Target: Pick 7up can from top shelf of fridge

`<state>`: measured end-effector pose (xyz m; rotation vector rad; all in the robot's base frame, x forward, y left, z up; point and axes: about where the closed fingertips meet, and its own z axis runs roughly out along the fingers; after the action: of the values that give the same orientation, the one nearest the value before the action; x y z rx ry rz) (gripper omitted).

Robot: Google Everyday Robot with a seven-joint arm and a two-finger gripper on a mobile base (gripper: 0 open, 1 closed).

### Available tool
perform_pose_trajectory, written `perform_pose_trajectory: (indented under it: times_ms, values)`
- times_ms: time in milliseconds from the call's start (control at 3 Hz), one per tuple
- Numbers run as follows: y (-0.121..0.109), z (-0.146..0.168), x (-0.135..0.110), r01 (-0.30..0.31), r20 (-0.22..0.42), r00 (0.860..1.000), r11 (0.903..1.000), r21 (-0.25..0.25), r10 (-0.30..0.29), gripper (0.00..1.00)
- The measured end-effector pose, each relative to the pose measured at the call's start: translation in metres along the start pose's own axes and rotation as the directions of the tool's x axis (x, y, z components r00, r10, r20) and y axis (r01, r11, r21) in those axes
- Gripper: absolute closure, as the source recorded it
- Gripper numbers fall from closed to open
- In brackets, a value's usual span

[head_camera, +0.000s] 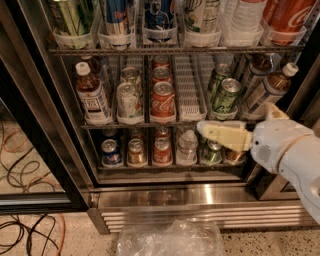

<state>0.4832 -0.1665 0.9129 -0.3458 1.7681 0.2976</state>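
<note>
The fridge stands open before me, with wire racks of cans and bottles. The top shelf runs along the upper edge of the view, fronted by white cup holders. In it, right of centre, stands a whitish can with green lettering that looks like the 7up can; its lid is cut off by the frame edge. My gripper, cream-coloured on a white arm, points left in front of the lowest rack. It is far below the top shelf and touches no can.
The top shelf also holds a green can, blue cans and a red Coca-Cola can. The rack below has a bottle, a silver-green can, a Coca-Cola can and green cans. Clear plastic and cables lie on the floor.
</note>
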Motion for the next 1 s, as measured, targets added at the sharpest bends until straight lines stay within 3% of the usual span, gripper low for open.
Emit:
perform_pose_trajectory:
  times_ms: [333, 667, 1000]
  values:
    - [-0.079, -0.023, -0.014, -0.088, 0.135, 0.989, 0.9791, 0.183, 0.063, 0.0]
    - [-0.106, -0.04, 0.003, -0.116, 0.155, 0.985, 0.9587, 0.259, 0.078, 0.0]
    - [-0.072, -0.022, 0.008, -0.159, 0.118, 0.983, 0.9732, 0.166, 0.14, 0.0]
